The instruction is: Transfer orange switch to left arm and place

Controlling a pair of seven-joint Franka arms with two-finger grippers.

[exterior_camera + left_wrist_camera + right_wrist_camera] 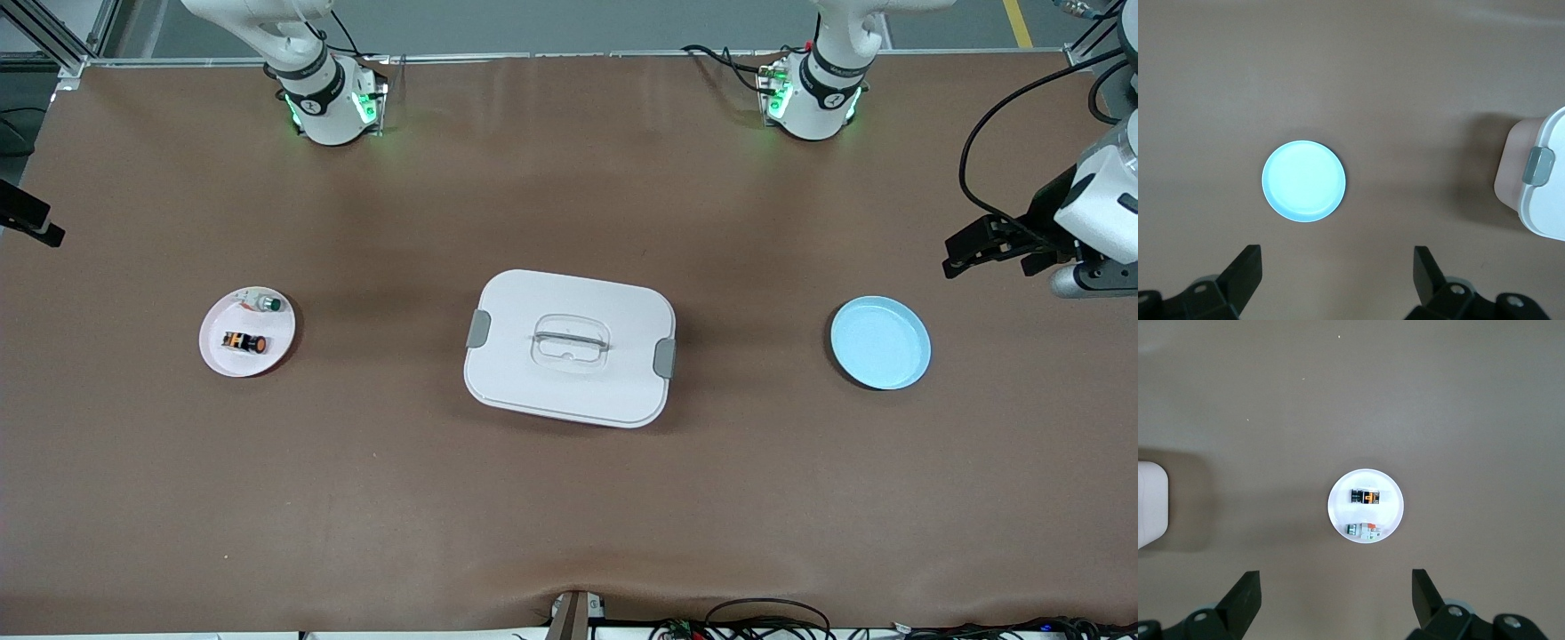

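Broadly, the brown surface (pixel 569 498) carries three things in a row, and both arms hang high over its ends. The box (pixel 569 347) is the largest, a white lidded container with grey side clips and a clear recessed handle, sitting at the middle of the surface. Toward the left arm's end lies a light-blue plate (pixel 880 343), well apart from the box; the left tool (pixel 1337 273) is up in the air over the surface beside that plate, its two black fingers spread wide with nothing between them. Toward the right arm's end lies a pink plate (pixel 213 351), also well apart from the box; the right tool (pixel 1337 595) hovers over the surface beside it, fingers likewise spread wide and holding nothing. On the pink plate lies the orange switch (pixel 245 342), on its side, nearer to the front camera than the green-capped part (pixel 264 304), which rests close beside it on the same plate without touching.
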